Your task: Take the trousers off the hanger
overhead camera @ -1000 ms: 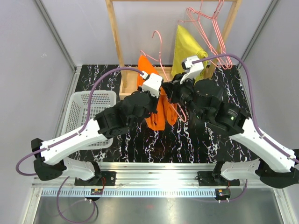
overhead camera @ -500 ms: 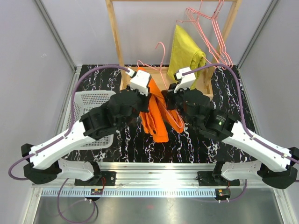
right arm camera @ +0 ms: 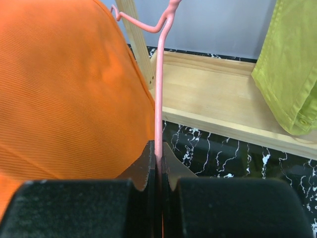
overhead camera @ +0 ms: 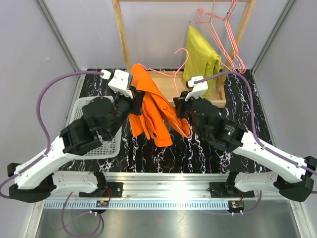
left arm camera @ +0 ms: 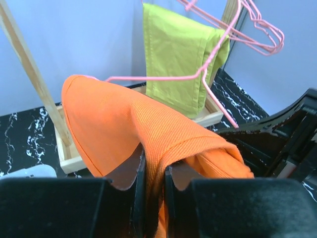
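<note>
your left jaws are clenched on a fold of the trousers (overhead camera: 148, 111) and have hauled them toward the basket (overhead camera: 81, 111) since a second ago. the right jaws stay pinched on the hanger (right arm camera: 158, 99) wire, farther from the basket. the cloth still looks draped over the wire, so keep separating.

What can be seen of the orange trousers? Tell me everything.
The trousers are bright orange, finely ribbed soft cloth, bunched and folded over a thin pink wire hanger, held up over the black marbled table. The left end effector is shut on a fold of them; the right end effector is shut on the hanger wire beside the cloth. Their lower end hangs toward the table; contact cannot be told.
</note>
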### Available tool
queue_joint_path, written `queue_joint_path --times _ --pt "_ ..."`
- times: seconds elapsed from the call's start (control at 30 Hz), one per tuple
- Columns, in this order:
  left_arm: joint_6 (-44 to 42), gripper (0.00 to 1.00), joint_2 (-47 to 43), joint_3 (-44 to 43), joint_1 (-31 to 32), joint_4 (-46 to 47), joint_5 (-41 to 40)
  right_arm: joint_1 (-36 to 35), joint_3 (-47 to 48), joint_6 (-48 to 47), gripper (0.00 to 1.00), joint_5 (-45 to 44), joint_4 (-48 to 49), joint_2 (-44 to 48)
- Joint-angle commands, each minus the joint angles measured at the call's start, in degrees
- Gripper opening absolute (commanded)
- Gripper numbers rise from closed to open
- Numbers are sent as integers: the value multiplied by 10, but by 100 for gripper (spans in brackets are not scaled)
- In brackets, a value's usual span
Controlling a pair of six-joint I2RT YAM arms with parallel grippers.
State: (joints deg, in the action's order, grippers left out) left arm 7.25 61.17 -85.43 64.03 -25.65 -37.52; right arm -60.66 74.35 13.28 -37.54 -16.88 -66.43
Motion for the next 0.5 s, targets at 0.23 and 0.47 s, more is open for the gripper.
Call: queue_joint_path --times 0.23,0.47 --pt "-65 0 -71 -47 0 205 -60 -2 -59 0 0 8 70 37" --pt "-87 0 -92 -58 0 230 -57 -1 -55 -26 0 -27 57 33"
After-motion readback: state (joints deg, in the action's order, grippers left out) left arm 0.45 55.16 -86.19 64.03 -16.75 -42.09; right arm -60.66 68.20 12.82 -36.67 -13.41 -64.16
